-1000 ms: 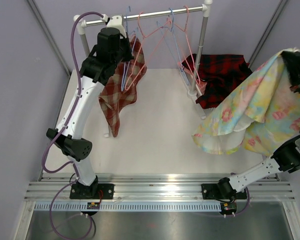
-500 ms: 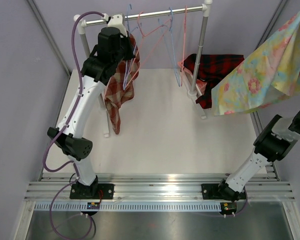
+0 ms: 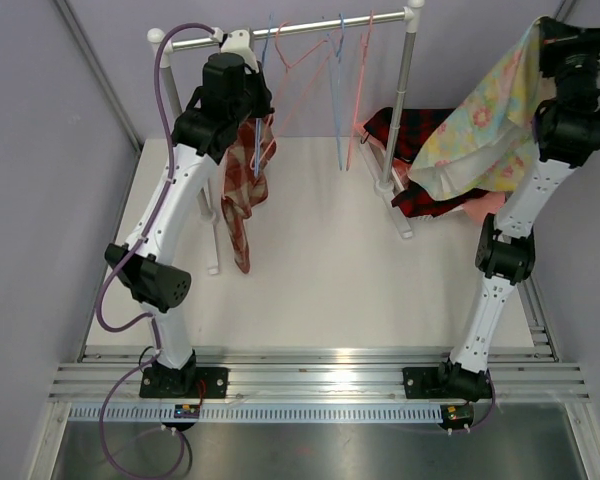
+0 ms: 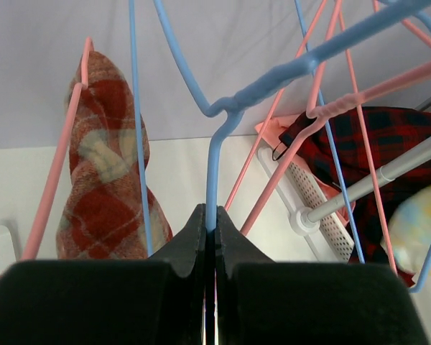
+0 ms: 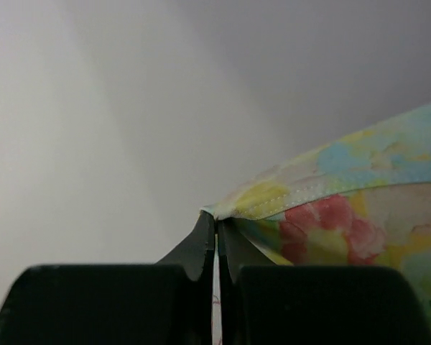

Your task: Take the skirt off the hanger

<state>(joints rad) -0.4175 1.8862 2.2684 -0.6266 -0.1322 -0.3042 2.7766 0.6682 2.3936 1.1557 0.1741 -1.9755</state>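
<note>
- The right end effector (image 5: 217, 224) is moving fast, high at the far right corner, with its two fingers pressed together on a stitched edge of the floral skirt (image 3: 485, 130).
- In the right wrist view, the skirt is starting right at the fingertips and spreading away to the right side and downward.
- In the top view, the skirt is hanging down from this end effector, to the right of the rack's right post (image 3: 400, 100) and apart from all hangers.
- Its lower folds are lying over the dark red plaid cloth (image 3: 430, 135) in this view; I cannot tell if they are touching.
- The left end effector (image 4: 210, 219) is staying up near the rail (image 3: 300, 27), with fingers clamped on the thin stem of the blue hanger (image 4: 214, 165).
- Left of it, a red-and-beige checked cloth (image 4: 104, 180) is hanging on a pink hanger (image 4: 50, 180).
- The desk (image 3: 310, 270) is lying white below the rack.
</note>
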